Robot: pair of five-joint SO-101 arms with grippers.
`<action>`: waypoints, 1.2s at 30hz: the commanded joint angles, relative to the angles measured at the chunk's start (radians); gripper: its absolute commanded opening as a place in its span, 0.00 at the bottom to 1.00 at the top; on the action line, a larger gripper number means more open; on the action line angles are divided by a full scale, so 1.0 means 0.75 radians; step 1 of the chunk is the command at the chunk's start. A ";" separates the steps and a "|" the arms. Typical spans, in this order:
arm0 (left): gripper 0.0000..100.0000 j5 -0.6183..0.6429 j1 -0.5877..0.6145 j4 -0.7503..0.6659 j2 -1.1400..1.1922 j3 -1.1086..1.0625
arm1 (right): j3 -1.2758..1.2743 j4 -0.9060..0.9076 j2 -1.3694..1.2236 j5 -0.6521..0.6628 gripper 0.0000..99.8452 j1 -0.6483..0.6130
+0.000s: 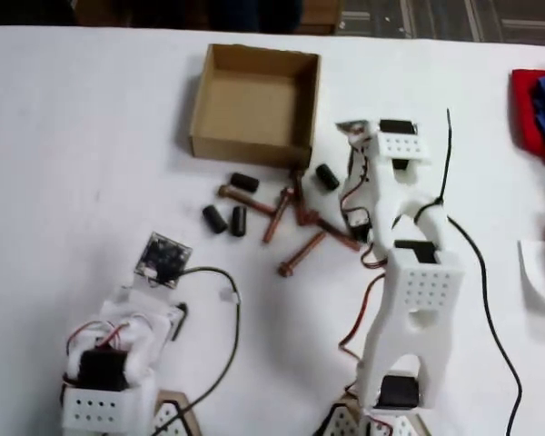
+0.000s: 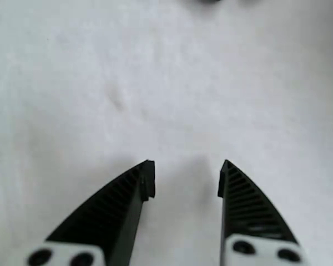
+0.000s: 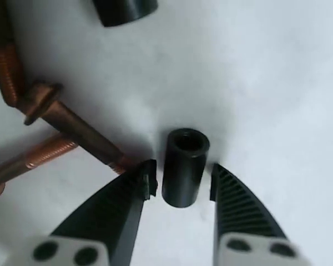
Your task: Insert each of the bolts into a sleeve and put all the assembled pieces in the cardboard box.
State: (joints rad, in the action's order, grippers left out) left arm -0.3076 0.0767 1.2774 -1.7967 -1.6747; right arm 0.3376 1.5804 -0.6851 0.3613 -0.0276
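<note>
The cardboard box (image 1: 254, 104) stands open at the back of the white table. In front of it lie several copper bolts (image 1: 300, 254) and several black sleeves (image 1: 214, 219). My right gripper (image 3: 183, 178) is open and straddles one sleeve (image 3: 184, 163), which lies on the table with a small gap to each finger; this is not the sleeve (image 1: 326, 176) by the box's corner. Bolts (image 3: 72, 124) lie just beside that finger, and another sleeve (image 3: 125, 8) lies farther off. My left gripper (image 2: 186, 180) is open over bare table, its arm (image 1: 118, 354) at the front left.
A red cloth (image 1: 536, 104) and a white object (image 1: 538, 272) lie at the right edge. Black cables (image 1: 227, 336) trail across the front of the table. The table's back left part (image 1: 73, 163) is bare white surface.
</note>
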 commanded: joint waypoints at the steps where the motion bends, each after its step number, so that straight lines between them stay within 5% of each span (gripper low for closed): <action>1: 0.21 0.012 -0.012 -0.010 0.002 -0.028 | 0.018 -0.062 0.075 0.008 0.14 0.005; 12: 0.21 0.012 -0.012 -0.010 0.002 -0.028 | 0.014 -0.003 0.073 0.018 0.13 0.003; 16: 0.21 0.012 -0.012 -0.010 0.002 -0.028 | 0.025 -0.013 0.011 0.016 0.02 0.003; 23: 0.21 0.012 -0.012 -0.010 0.002 -0.028 | 0.027 -0.030 -0.054 0.018 0.02 0.001; 36: 0.21 0.012 -0.012 -0.010 0.002 -0.028 | -0.121 0.177 0.873 0.018 0.02 -0.001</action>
State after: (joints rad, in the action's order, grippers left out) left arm -0.3076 0.0767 1.2774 -1.7967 -1.6747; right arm 0.2992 1.6985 -0.2770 0.3629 -0.0230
